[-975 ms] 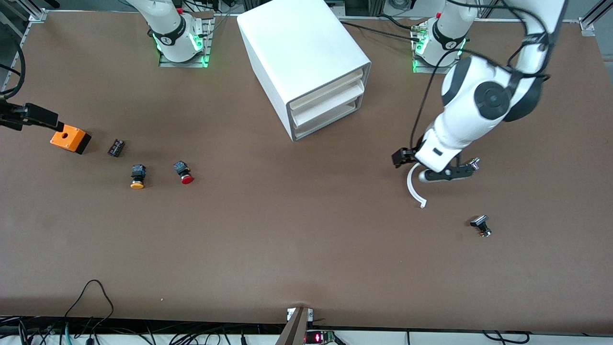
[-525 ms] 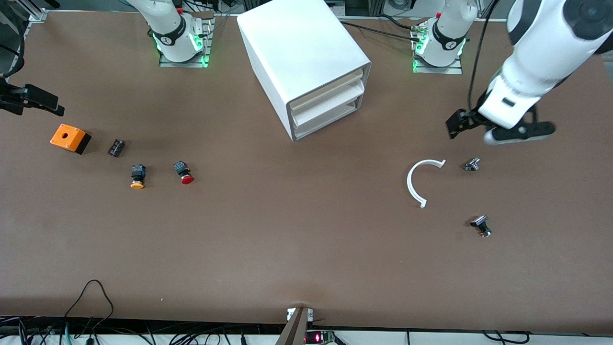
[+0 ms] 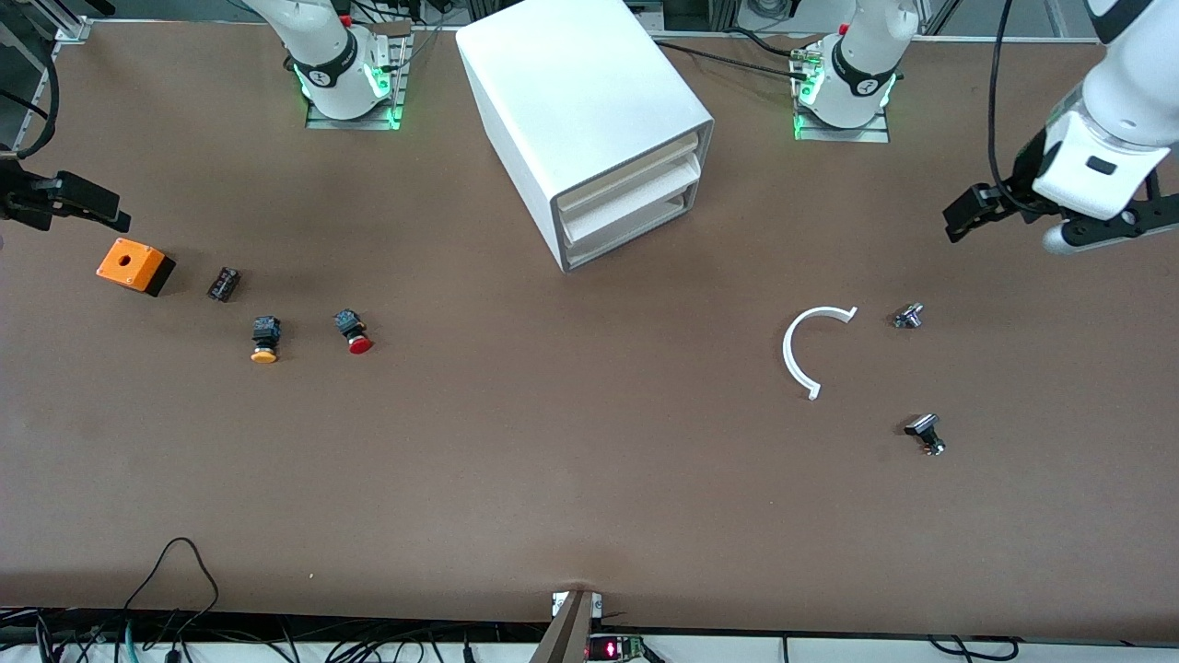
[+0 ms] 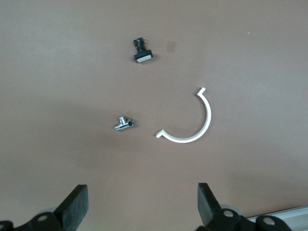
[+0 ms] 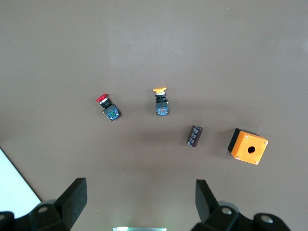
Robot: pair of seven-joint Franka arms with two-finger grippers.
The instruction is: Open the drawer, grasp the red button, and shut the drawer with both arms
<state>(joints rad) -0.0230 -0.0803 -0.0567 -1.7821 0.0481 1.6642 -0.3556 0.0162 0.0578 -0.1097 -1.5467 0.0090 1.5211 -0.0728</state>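
right wrist view: right pincer (image 5: 139, 204) spread, empty, hovering over the tabletop (image 3: 553, 460) at its own arm's end. left pincer (image 4: 142, 207) spread too, over a white arc (image 4: 190, 125). button (image 5: 108, 108) lies beside the orange-capped one (image 5: 161, 102). looks light, rigid; pinch the square black body. drawer (image 3: 636, 193) shut.

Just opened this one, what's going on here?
Nothing is held. The left gripper hangs open over the left arm's end of the table, above a white curved strip and two small metal parts. The right gripper hangs open over the right arm's end, above the red button, an orange-capped button and an orange box. The cabinet's drawers look shut.
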